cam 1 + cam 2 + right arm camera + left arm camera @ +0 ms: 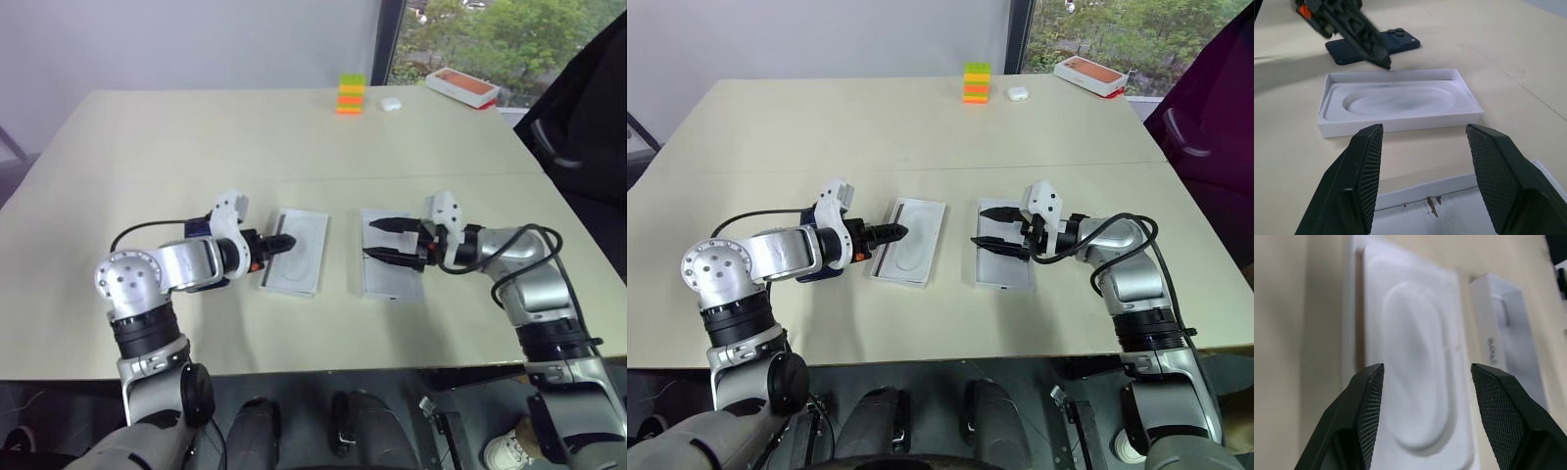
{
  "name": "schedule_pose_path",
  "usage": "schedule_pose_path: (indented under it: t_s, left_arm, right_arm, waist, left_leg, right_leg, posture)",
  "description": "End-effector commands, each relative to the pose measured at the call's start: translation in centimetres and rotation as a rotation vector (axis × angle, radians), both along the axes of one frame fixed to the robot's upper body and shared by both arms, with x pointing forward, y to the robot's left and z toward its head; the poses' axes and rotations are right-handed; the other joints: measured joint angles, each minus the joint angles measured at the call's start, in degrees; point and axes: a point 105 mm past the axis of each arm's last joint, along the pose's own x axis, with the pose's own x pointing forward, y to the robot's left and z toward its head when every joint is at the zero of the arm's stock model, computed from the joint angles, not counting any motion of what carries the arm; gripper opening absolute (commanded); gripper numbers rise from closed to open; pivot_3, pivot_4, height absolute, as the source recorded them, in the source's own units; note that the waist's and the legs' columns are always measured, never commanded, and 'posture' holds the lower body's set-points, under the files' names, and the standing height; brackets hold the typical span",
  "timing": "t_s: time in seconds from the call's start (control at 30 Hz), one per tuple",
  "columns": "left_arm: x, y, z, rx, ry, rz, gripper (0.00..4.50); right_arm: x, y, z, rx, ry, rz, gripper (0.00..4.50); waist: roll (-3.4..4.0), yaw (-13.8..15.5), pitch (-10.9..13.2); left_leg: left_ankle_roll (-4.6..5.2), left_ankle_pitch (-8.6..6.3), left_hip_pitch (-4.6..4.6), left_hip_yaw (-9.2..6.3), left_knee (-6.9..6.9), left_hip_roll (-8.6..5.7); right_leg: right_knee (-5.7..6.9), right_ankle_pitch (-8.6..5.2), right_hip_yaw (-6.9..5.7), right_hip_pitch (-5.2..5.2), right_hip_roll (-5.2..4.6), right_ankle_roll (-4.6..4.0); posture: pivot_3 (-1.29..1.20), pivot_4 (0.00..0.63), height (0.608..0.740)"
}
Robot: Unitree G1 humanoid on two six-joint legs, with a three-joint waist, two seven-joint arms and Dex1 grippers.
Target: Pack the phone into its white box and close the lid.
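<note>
- Where's the phone (1371,45)?
- Flat on the surface (196,147), camera side up. The right wrist view shows it just beyond the far long side of the white box (297,253), beside the left arm.
- And what's in the box?
- A white insert (1396,100) with a long rounded hollow, with the thin walls standing around it. Nothing lies in the hollow.
- What's the left hand (284,243) doing?
- It hangs over the box's edge on the arm's side, pointing across it and a little down. Its two black fingers are spread with nothing between them.
- And the right hand (384,240)?
- Also spread and gripping nothing. It reaches in from the other side, over a second white piece that lies parallel to the box, a little apart from it. This looks like the lid (392,282), lying with its plain inside up. There is small lettering on its side wall.
- Anything else around?
- At the far edge there's a bright stack of coloured blocks (351,94), a small white case (391,102) and an orange-topped box (462,86).
</note>
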Motion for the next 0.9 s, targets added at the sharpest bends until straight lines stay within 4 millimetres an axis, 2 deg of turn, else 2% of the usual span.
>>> schedule_pose_path:
  t_s: [0.03, 0.07, 0.13, 0.2, 0.23, 0.37, 0.43, 0.47, 0.67, 0.8, 0.9]
  left_arm:
    - [-0.4, 0.0, 1.2, 0.001, -0.048, -0.036, 2.96]
    - [-0.5, 0.0, 1.4, 0.007, -0.056, -0.046, 2.96]
    - [-0.4, 0.9, 3.2, 0.002, -0.134, -0.048, 2.96]
    - [-0.6, 2.7, 5.5, 0.037, -0.278, -0.032, 2.96]
    - [-0.7, 3.6, 5.5, 0.075, -0.292, -0.029, 2.96]
    - [-1.0, 7.1, 4.5, 0.161, -0.407, -0.018, 3.03]
    - [-1.2, 8.3, 3.9, 0.192, -0.458, -0.021, 3.03]
    - [-1.2, 8.8, 3.5, 0.237, -0.503, -0.023, 3.03]
    - [-2.2, 8.6, 2.0, 0.294, -0.607, -0.14, 3.03]
    - [-2.5, 9.4, -0.1, 0.347, -0.636, -0.152, 3.03]
    - [-2.4, 9.3, -1.1, 0.386, -0.642, -0.178, 3.03]
  right_arm:
    - [0.3, 0.6, 1.2, 0.012, -0.05, 0.006, 2.85]
    - [0.3, 0.7, 1.3, 0.014, -0.051, 0.005, 2.85]
    - [0.6, 1.0, 1.6, 0.009, -0.068, -0.007, 2.85]
    - [1.0, 1.8, 2.4, 0.014, -0.082, -0.019, 2.85]
    - [1.3, 2.1, 2.7, 0.025, -0.084, -0.032, 2.85]
    - [1.5, 4.3, 2.4, -0.006, -0.109, -0.054, 1.56]
    - [1.6, 5.4, 2.0, -0.035, -0.136, -0.063, 0.43]
    - [1.7, 5.9, 1.8, -0.049, -0.146, -0.067, 0.06]
    - [1.6, 8.5, 0.7, -0.102, -0.169, -0.057, 0.06]
    - [2.0, 10.7, -1.0, -0.238, -0.229, -0.052, 0.06]
    - [2.2, 11.4, -2.4, -0.361, -0.29, -0.043, 0.06]
  waist:
    - [0.0, -0.13, 0.0]
    - [0.0, -0.22, 0.0]
    - [0.01, -0.3, 0.01]
    - [-0.01, -0.51, 0.06]
    - [-0.02, -0.62, 0.07]
    - [0.09, -0.32, 0.0]
    - [0.06, -0.15, 0.0]
    - [0.05, -0.05, 0.0]
    - [0.05, 0.01, 0.0]
    - [0.06, -0.51, 0.0]
    - [0.05, -0.27, 0.0]
  left_leg:
    - [0.0, 0.0, 0.0, 0.0, 0.0, 0.0]
    - [0.0, 0.0, 0.0, 0.01, 0.0, 0.0]
    - [-0.01, 0.0, 0.01, 0.0, -0.01, 0.01]
    - [-0.08, 0.04, 0.01, 0.0, -0.04, 0.03]
    - [-0.21, 0.11, -0.02, 0.01, -0.09, 0.05]
    - [-0.7, 0.4, 0.3, 0.15, -0.87, 0.0]
    - [-0.72, 0.41, 0.25, 0.13, -0.97, 0.02]
    - [-0.72, 0.41, 0.1, 0.1, -0.97, 0.03]
    - [-0.58, 0.34, -0.14, 0.16, -0.9, -0.05]
    - [-0.48, 0.29, -0.1, 0.21, -0.9, -0.01]
    - [-0.47, 0.29, -0.08, 0.13, -0.91, 0.07]
  right_leg:
    - [0.0, 0.0, 0.0, 0.0, 0.0, 0.0]
    - [0.0, 0.01, 0.01, -0.01, 0.0, -0.01]
    - [0.01, 0.01, 0.01, -0.01, 0.02, -0.02]
    - [0.05, 0.01, 0.01, -0.08, 0.05, -0.02]
    - [0.07, 0.02, 0.01, -0.16, 0.08, -0.03]
    - [-0.07, 0.03, 0.09, -0.21, 0.04, -0.09]
    - [-0.08, 0.02, 0.08, -0.3, 0.08, -0.12]
    - [-0.09, 0.02, 0.06, -0.43, 0.09, -0.13]
    - [-0.24, 0.02, 0.03, -0.53, -0.05, -0.13]
    - [-0.23, 0.02, 0.07, -0.56, -0.02, -0.11]
    - [-0.15, 0.02, 0.05, -0.57, 0.11, -0.12]
  posture:
    - [0.0, 0.15, 0.74]
    - [0.0, 0.15, 0.74]
    - [0.0, 0.15, 0.74]
    - [0.0, 0.15, 0.74]
    - [0.0, 0.15, 0.74]
    - [0.0, 0.15, 0.74]
    - [0.0, 0.15, 0.74]
    - [0.0, 0.15, 0.74]
    - [0.0, 0.15, 0.74]
    - [0.0, 0.15, 0.74]
    - [0.0, 0.15, 0.74]
